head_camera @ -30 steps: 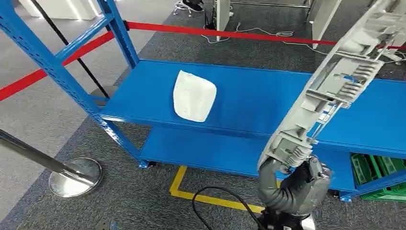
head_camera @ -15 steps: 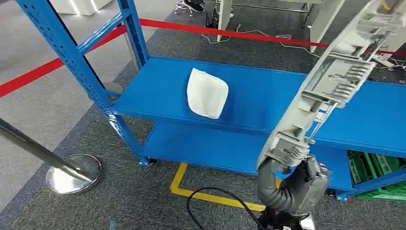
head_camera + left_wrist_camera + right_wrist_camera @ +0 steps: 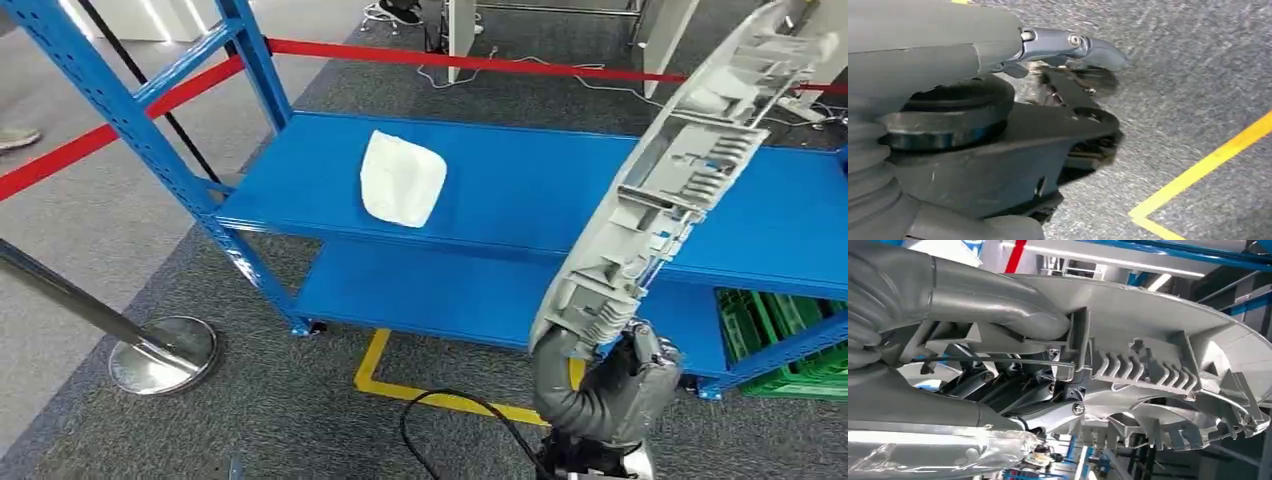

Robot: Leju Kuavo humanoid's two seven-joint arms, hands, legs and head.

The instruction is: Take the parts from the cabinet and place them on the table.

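- Right hand [image 3: 612, 385] grips the lower end of a long grey ribbed plastic part [image 3: 680, 180], low in the head view, in front of the blue shelving rack [image 3: 520, 190].
- The part rises from the hand, tilted up and to the right, crossing in front of the rack's shelves.
- Right wrist view: thick grey thumb [image 3: 998, 305] lies across one face of the part [image 3: 1168, 365]; darker fingers [image 3: 998, 385] curl against its ribbed underside, so the part's end sits clamped between them.
- White bag-like part [image 3: 401, 178] lies flat on the upper blue shelf, well apart from the hand.
- Green crate [image 3: 790, 345] sits on the lower shelf at right.
- Left hand [image 3: 1068, 115] hangs over grey carpet; whether its fingers are clenched, I cannot tell.
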